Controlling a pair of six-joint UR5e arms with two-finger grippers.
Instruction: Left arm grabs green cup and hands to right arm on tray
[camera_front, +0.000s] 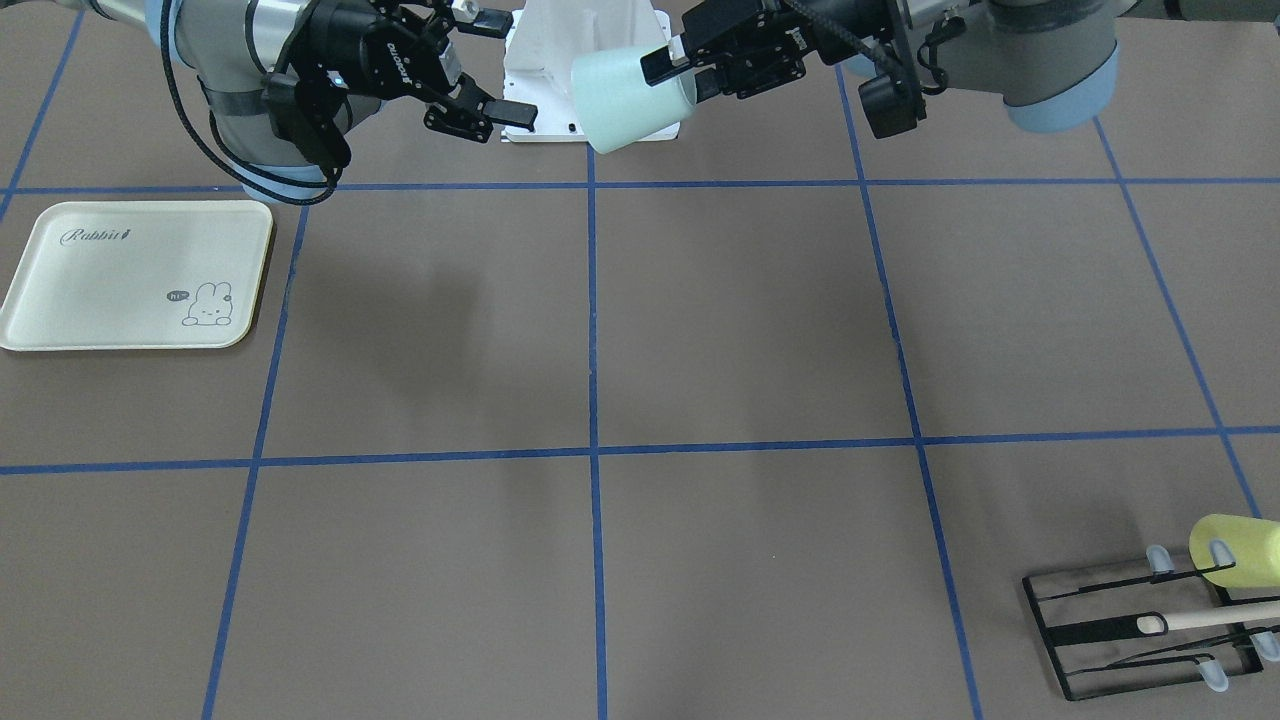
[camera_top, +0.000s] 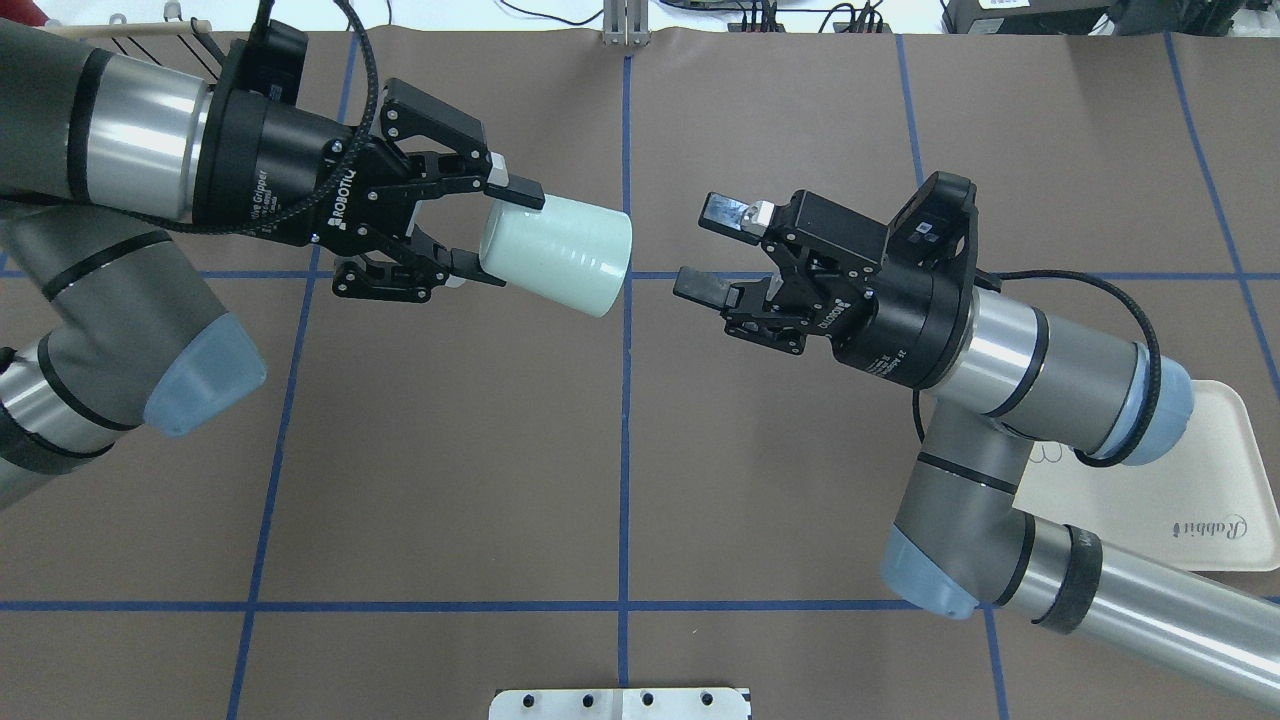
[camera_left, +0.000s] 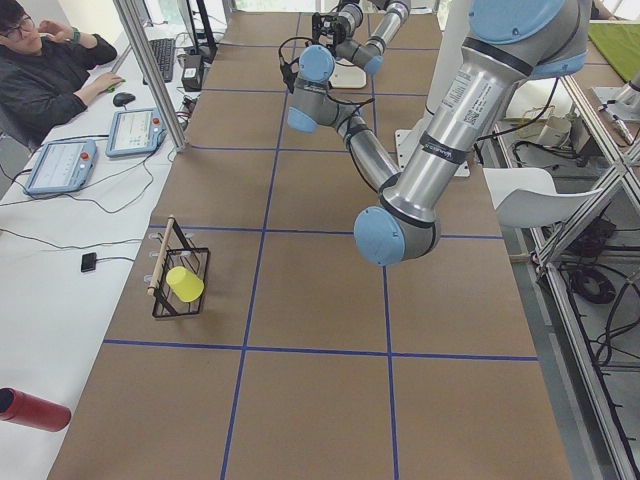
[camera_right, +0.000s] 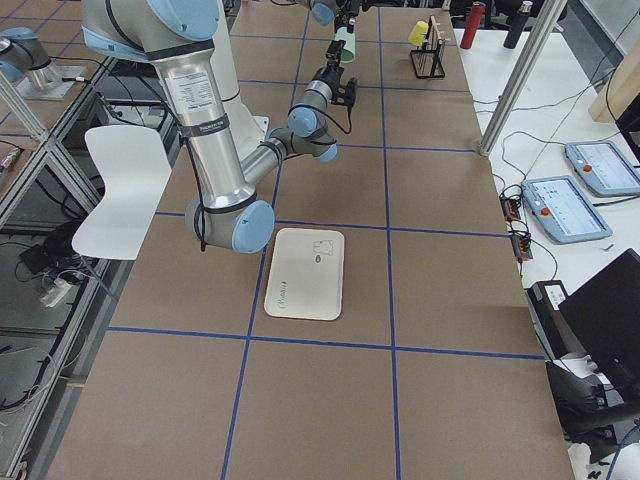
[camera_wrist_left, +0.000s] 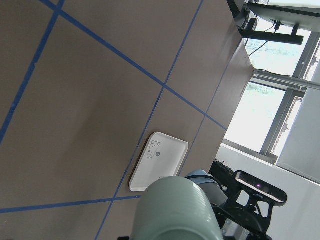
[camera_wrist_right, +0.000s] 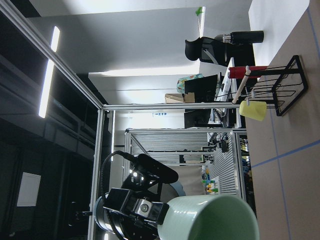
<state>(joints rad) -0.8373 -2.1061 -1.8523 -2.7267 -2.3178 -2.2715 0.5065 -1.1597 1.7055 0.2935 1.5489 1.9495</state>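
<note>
The left jaws are clamped on the narrower end of the green cup (camera_top: 555, 255), a finely ribbed pale mint tumbler held on its side above the surface (camera_top: 450, 450), upper left of centre in the overhead view; its wider end faces the right jaws, spread wide, empty, near but apart; the tray (camera_top: 1200, 470) lies lower right, partly under the right arm (camera_top: 1010, 350).

The big brown table (camera_front: 740, 330) has blue lines (camera_front: 593, 400) across it. A person (camera_left: 40, 75) sits at a white desk (camera_left: 55, 340) along its far edge. Bright windows (camera_wrist_left: 255, 107) let light in.
</note>
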